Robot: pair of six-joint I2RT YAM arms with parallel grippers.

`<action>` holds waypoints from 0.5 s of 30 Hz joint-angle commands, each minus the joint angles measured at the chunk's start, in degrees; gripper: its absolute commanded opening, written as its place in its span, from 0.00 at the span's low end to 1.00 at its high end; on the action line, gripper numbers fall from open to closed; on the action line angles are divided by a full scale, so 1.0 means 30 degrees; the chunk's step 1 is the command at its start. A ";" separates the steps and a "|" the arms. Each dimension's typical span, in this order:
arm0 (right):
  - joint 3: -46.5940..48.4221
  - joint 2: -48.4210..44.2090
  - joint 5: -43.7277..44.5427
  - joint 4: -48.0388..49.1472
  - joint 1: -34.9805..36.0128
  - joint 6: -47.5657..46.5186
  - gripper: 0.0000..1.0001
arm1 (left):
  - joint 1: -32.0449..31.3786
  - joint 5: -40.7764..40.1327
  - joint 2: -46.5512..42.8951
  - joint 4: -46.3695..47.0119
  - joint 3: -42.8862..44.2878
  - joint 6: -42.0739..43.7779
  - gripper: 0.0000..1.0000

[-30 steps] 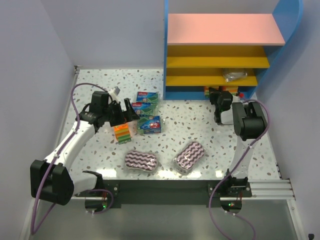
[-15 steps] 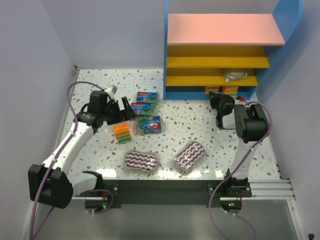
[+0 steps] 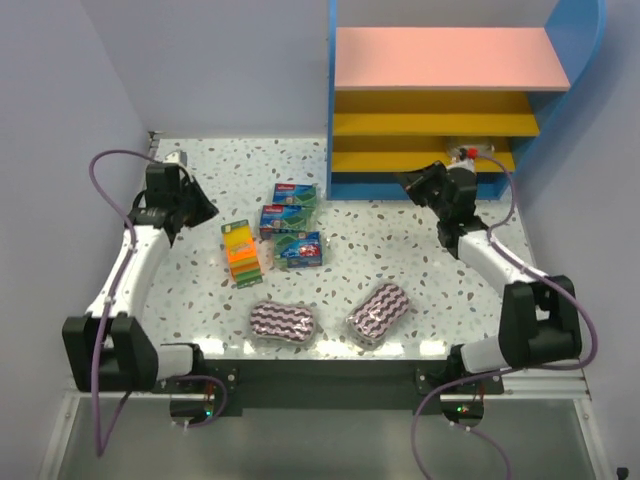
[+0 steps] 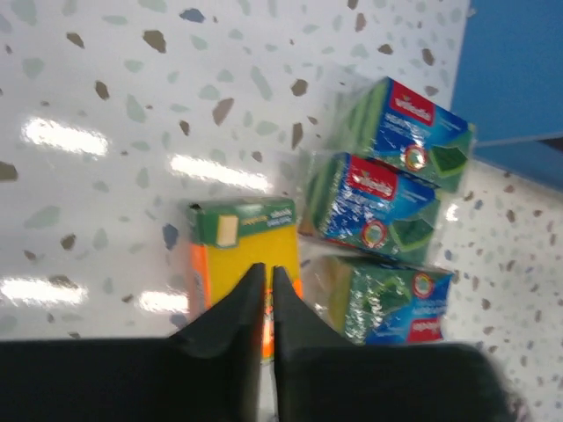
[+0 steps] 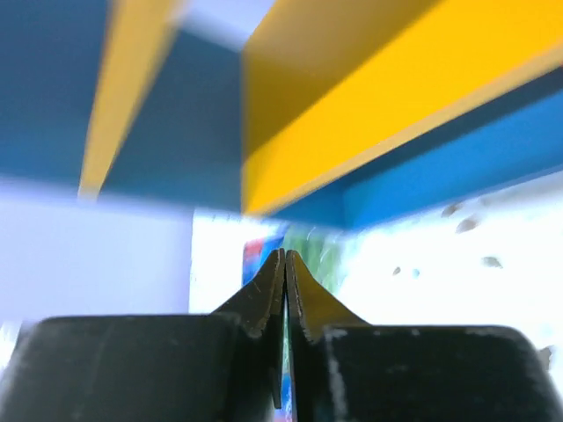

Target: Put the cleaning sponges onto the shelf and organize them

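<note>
Above the table (image 3: pixel 400 250), left hand (image 4: pixel 268 271) and right hand (image 5: pixel 285 255) both pressed together, empty.

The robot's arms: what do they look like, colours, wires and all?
Both the left arm and the right arm have slim white links joined by chunky black joints. A purple cable loops loosely along each. Each arm ends in two black fingers, wedge-shaped and tapering to thin tips.

Left jaws shut, backed off orange sponge pack (image 3: pixel 243 255).
</note>
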 commanded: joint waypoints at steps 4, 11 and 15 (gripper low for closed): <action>0.2895 -0.2126 -0.0686 -1.0300 0.5277 -0.6252 0.00 | 0.0779 0.2386 0.5315 0.1893 0.4087 0.1598 0.00; 0.3453 -0.1454 -0.0305 -1.1769 1.0146 -0.6900 0.00 | 0.0809 0.2450 1.0526 0.1783 0.7045 0.2564 0.00; 0.4125 -0.0198 0.0428 -1.1479 1.3131 -0.6085 0.00 | 0.0955 0.2214 1.2057 0.1604 0.7372 0.2566 0.00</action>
